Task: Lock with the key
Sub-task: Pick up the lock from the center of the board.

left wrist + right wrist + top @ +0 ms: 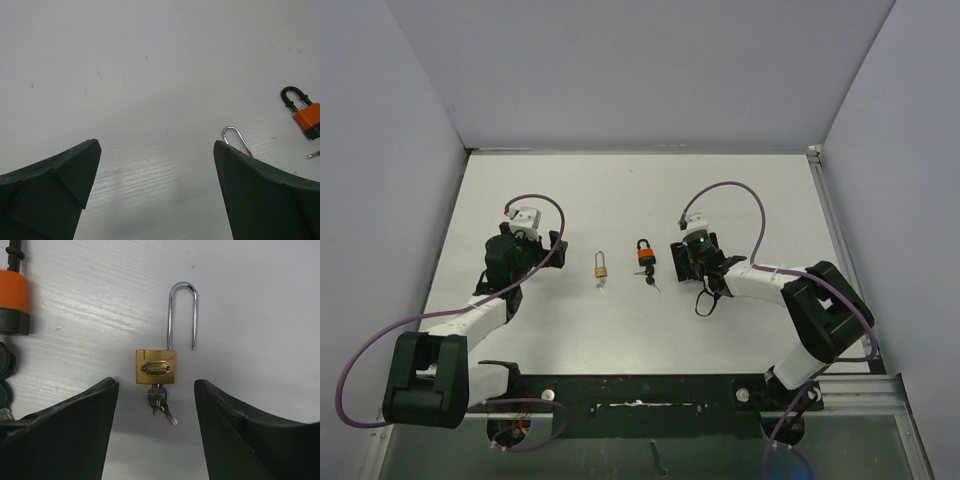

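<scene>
The right hand (156, 386) is holding its fingers apart, with the brass padlock (155, 368) lying on the surface (250, 300) just ahead between them, shackle open and key (159, 401) inserted. The left hand (156, 150) is gaping likewise.

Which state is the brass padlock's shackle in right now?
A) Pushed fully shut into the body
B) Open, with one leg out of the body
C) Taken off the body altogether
B: in the right wrist view the brass padlock holds only one leg of its shackle; the free leg ends in the open beside the body, and a key sits in the keyhole.
</scene>
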